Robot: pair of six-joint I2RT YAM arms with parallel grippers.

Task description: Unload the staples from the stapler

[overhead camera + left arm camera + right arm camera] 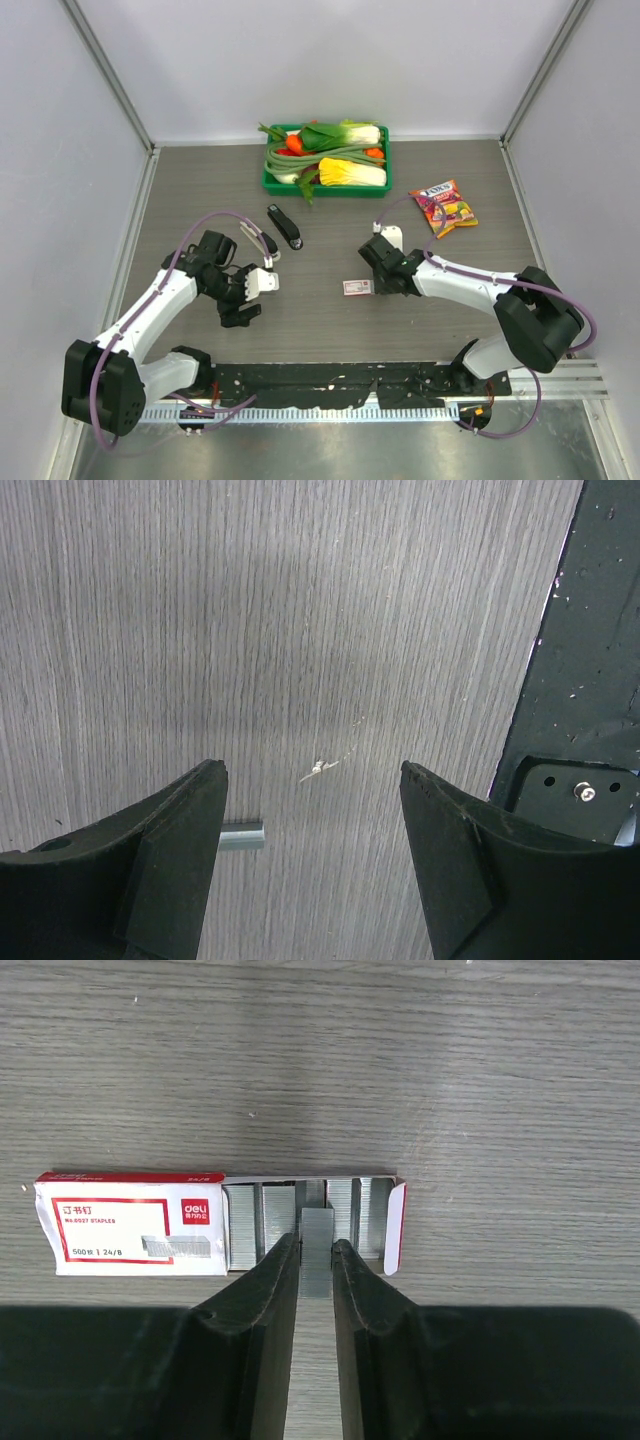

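My right gripper [316, 1245] is shut on a short grey strip of staples [317, 1260], held just over the open end of a red-and-white staple box [130, 1225]. Rows of staples fill the box's open tray. In the top view the right gripper [380, 280] sits right of that box [357, 288]. My left gripper [312, 770] is open above bare table, with nothing between its fingers. One small grey staple strip [240, 837] lies on the table by the left finger. A slim pale thing that may be the stapler [264, 244] lies left of a black stapler [285, 226].
A green tray [270, 183] of vegetables stands at the back of the table. A colourful snack packet [446, 207] lies at the back right. The black base rail [590, 630] runs along the near edge, to the right of my left gripper [240, 310].
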